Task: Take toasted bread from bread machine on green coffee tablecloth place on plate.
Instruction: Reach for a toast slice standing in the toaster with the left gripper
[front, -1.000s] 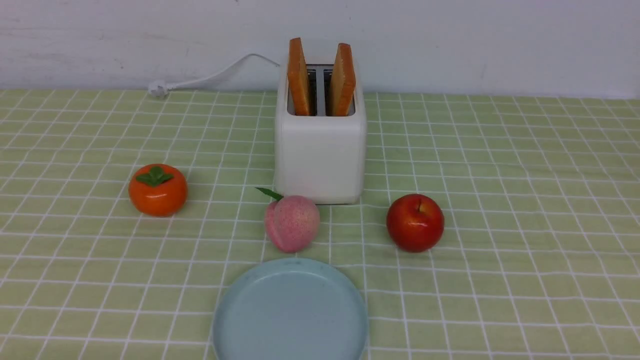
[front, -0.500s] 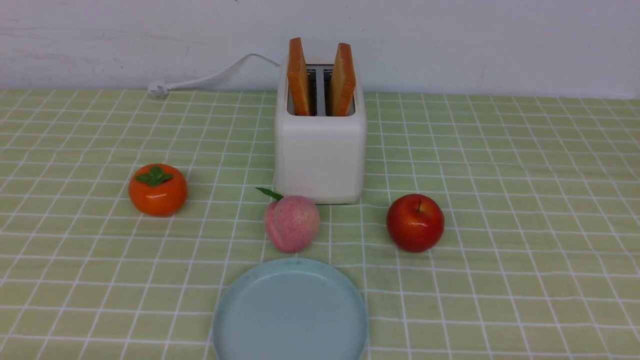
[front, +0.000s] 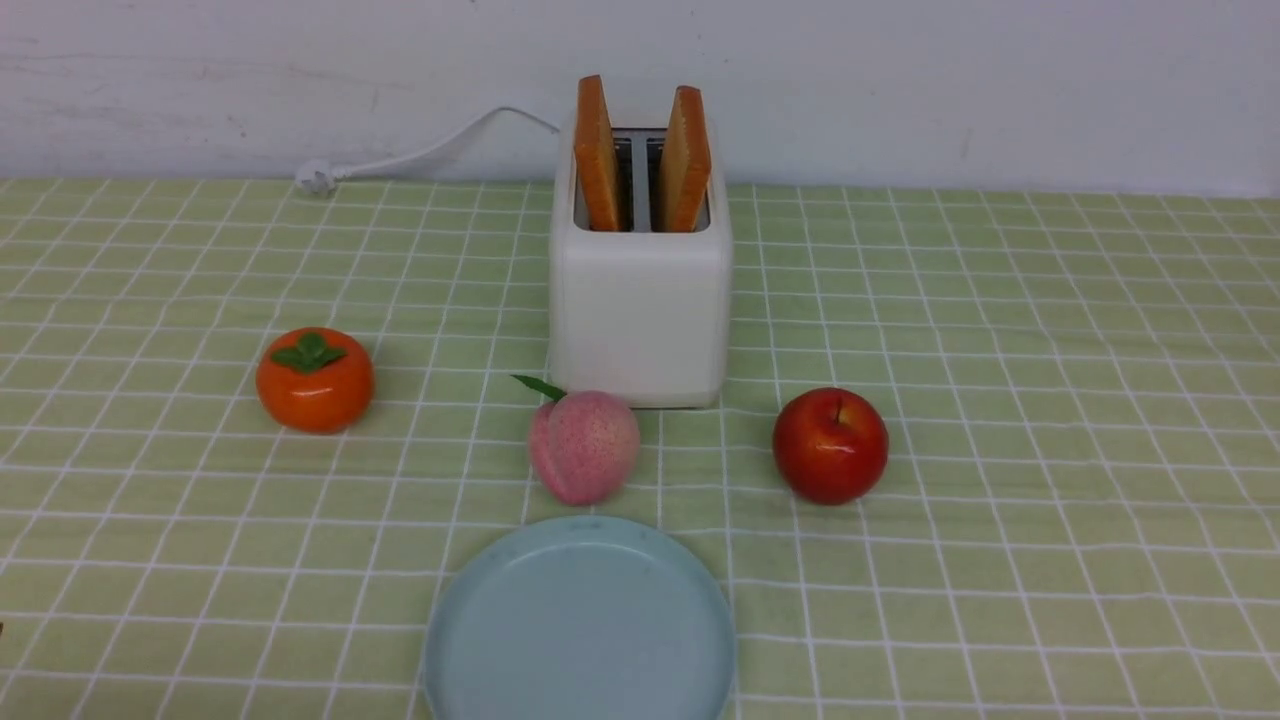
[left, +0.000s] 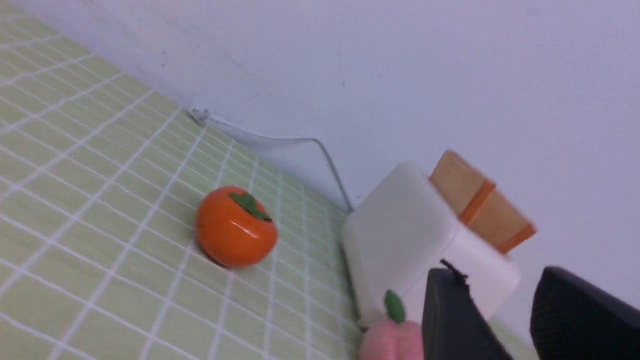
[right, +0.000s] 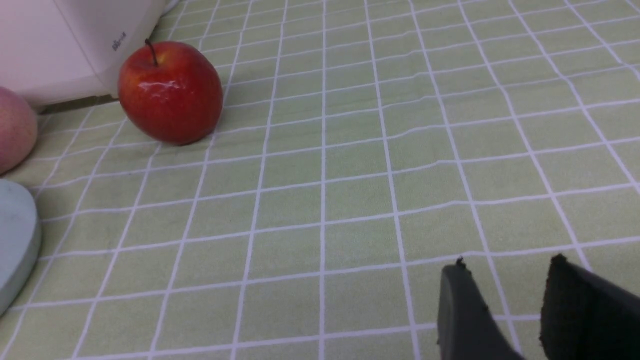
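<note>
Both slices of toast stand upright in the toaster (front: 640, 320), one per slot: the left slice (front: 597, 150) and the right slice (front: 685, 155) each rise well above the top, crust edges toward us. The toaster sits on the green checked cloth (front: 1000, 400) that covers the tabletop, close to the white wall (front: 900, 80). Its white cord (front: 420, 150) trails off toward 10 o'clock and ends in a plug on the cloth.

Taking the pale-blue plate (front: 580, 630) at the near edge as our centre, the toaster is at 12 o'clock. A pink peach (front: 585, 445) lies between the two, just beyond the plate's far rim and just in front of the toaster. A red apple (front: 830, 445) is at about 2 o'clock from the plate, and an orange persimmon (front: 315, 380) at about 10 o'clock, well apart from the rest. Nothing lies on the plate.

We see neither arm in the front view. In the left wrist view the left jaws stand parted with nothing between them, pointing toward the toaster and peach. In the right wrist view the right jaws are likewise released and empty, low over bare cloth, with the apple off toward their 10 o'clock.
</note>
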